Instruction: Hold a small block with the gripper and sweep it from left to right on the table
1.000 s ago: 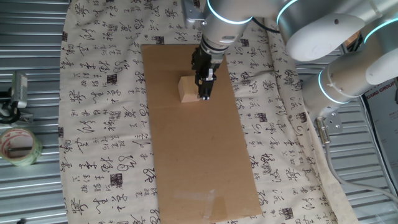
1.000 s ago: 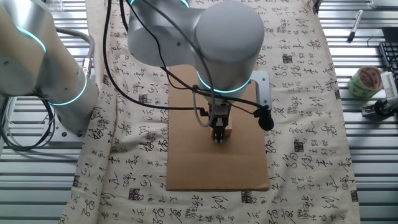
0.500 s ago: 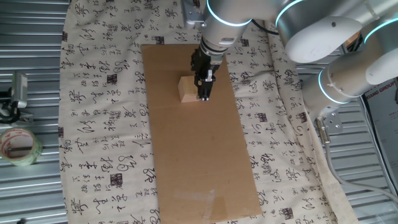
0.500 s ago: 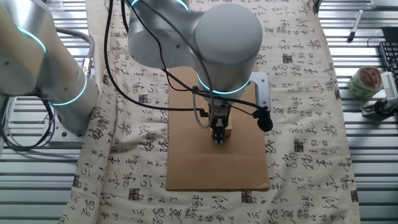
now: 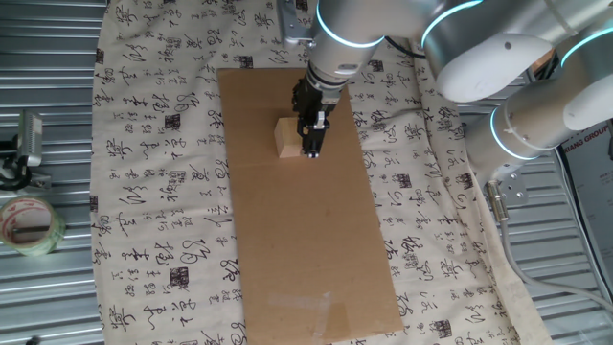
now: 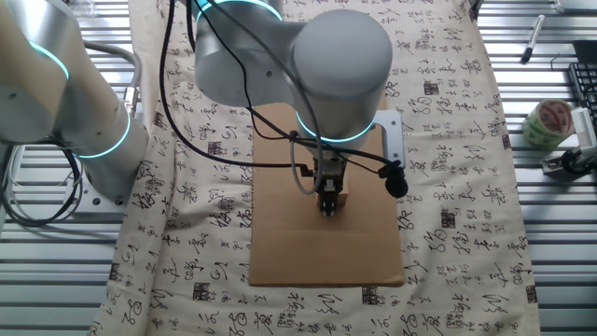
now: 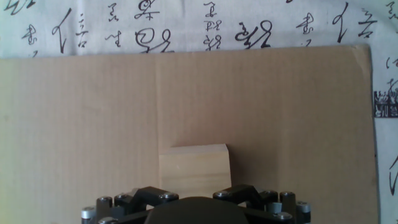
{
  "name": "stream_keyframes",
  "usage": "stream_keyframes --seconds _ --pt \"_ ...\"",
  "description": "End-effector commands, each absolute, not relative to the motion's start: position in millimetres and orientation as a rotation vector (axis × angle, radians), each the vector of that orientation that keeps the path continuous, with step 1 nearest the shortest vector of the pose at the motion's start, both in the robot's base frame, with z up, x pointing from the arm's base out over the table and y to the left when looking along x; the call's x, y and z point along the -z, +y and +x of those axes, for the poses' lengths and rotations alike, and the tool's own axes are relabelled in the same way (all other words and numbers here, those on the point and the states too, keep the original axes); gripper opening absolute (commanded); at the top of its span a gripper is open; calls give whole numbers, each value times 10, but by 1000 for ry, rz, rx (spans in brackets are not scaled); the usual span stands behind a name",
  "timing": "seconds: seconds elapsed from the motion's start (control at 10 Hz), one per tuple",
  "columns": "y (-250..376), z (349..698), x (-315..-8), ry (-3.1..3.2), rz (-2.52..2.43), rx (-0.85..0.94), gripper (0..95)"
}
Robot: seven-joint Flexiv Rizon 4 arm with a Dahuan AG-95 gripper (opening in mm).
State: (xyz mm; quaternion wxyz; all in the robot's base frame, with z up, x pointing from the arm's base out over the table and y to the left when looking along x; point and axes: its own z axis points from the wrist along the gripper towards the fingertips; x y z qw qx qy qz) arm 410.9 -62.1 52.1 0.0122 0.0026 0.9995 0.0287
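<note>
The small block [image 5: 286, 137] is a pale tan wooden cube on the brown cardboard sheet [image 5: 306, 240] of the table, whose cream calligraphy cloth [image 5: 163, 144] shows around it. My gripper [image 5: 312, 146] stands upright over the block's right side, tip above the cardboard. In the other fixed view the block [image 6: 341, 198] peeks out beside the gripper [image 6: 327, 207]. In the hand view the block [image 7: 194, 167] sits between the two black fingers of the gripper [image 7: 194, 194], which is open above it.
A tape roll [image 5: 29, 225] lies on ribbed grey metal at the left; it also shows in the other fixed view [image 6: 548, 121]. A black clamp-like tool [image 5: 19, 153] lies near it. A pen [image 6: 530, 39] lies on the metal. The arm's base [image 6: 84, 121] stands beside the cloth.
The gripper has come down slightly over the cardboard in the one fixed view. The gripper's opening looks unchanged.
</note>
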Motion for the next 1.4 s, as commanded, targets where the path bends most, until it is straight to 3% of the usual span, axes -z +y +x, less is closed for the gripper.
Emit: stream_keyframes --seconds 0.1,1.3,1.4 --pt "-621 4106 -504 3114 9 -85 950" --pt "-593 4130 -372 3099 10 -81 950" --pt "-589 4132 -352 3098 11 -80 760"
